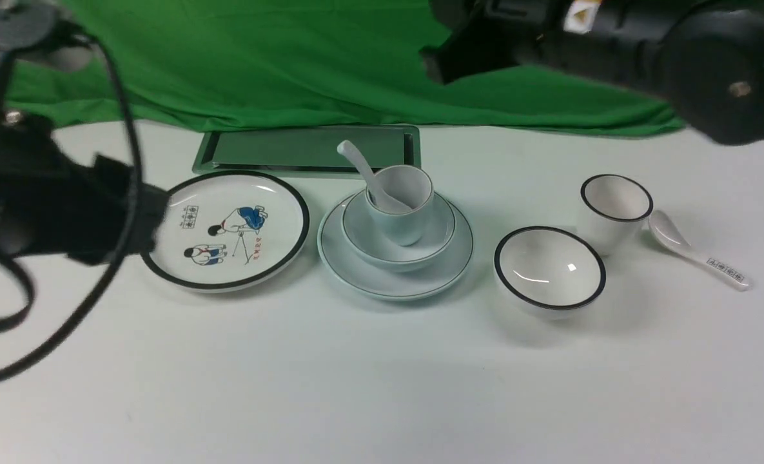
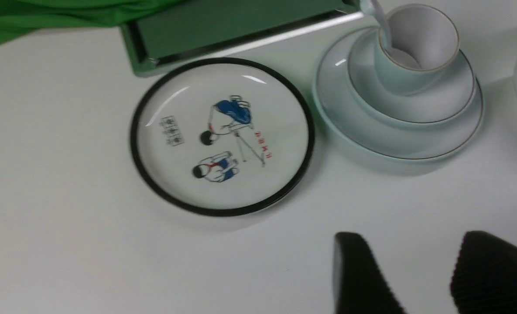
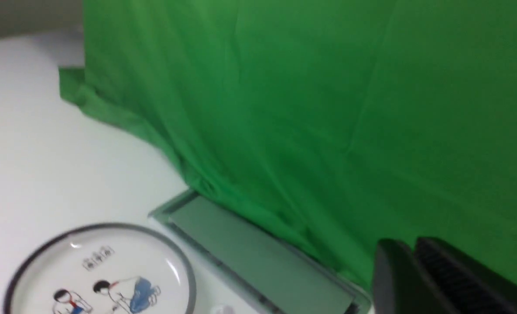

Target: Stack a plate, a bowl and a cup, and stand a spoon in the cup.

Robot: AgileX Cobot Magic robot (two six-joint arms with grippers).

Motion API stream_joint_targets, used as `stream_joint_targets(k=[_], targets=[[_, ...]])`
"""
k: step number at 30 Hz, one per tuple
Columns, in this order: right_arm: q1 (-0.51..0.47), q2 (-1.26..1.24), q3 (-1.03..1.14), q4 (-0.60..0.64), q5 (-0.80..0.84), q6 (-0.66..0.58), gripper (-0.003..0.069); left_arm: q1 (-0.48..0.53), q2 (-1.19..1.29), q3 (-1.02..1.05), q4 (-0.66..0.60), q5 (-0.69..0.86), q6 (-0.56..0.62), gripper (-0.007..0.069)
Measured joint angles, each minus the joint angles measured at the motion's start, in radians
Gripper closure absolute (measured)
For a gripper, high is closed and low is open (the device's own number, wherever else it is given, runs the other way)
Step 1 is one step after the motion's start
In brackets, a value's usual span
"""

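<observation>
The spoon [image 1: 359, 164] stands in the cup [image 1: 414, 225] with its handle leaning toward eleven o'clock. The cup sits in the bowl [image 1: 407, 258] and the bowl on the plate [image 1: 340, 258], mid-table [image 1: 382, 386] in the front view. I judge the stack finished, so the step in hand is clearing off. The next move asks only that I draw my arms away without brushing that leaning handle. At nine o'clock of the stack lies the cartoon plate [image 1: 278, 193], just beside it but apart. The green tray [image 1: 304, 149] is at twelve. The black-rimmed bowl [image 1: 549, 267] is at four, the black-rimmed cup [image 1: 614, 203] at three, and the marked spoon [image 1: 697, 254] lies just past that cup.

In the left wrist view, my left pincer [image 2: 413, 237] is released, its fingers spread with nothing between them. It hangs over bare table near the cartoon plate and the stack, with nothing in its way.

In the right wrist view, my right pincer [image 3: 409, 244] is clenched and empty, raised and facing the green cloth [image 3: 328, 109]. The stack is out of sight here.
</observation>
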Motion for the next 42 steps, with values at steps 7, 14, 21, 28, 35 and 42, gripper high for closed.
stream_joint_targets(k=[7,14,21,28,35,42], targets=[[0.000,-0.385,0.337,0.000,-0.103,-0.002,0.0649,0.000,-0.376,0.263,0.050,-0.047,-0.064,0.0656],[0.000,-0.690,0.594,0.000,-0.136,0.000,0.0649,0.000,-0.709,0.461,0.050,-0.188,-0.098,0.0659],[0.000,-0.919,0.722,0.000,-0.137,0.001,0.0641,0.000,-0.878,0.525,0.050,-0.212,-0.104,0.0659],[0.000,-0.950,0.729,0.000,-0.126,0.001,0.0623,0.000,-0.880,0.525,0.050,-0.214,-0.105,0.0659],[0.000,-0.950,0.731,0.000,-0.121,0.001,0.0611,0.000,-0.880,0.525,0.050,-0.217,-0.110,0.0659],[0.000,-0.954,0.742,0.000,-0.120,0.001,0.0603,0.000,-0.880,0.525,0.050,-0.217,-0.111,0.0657]])
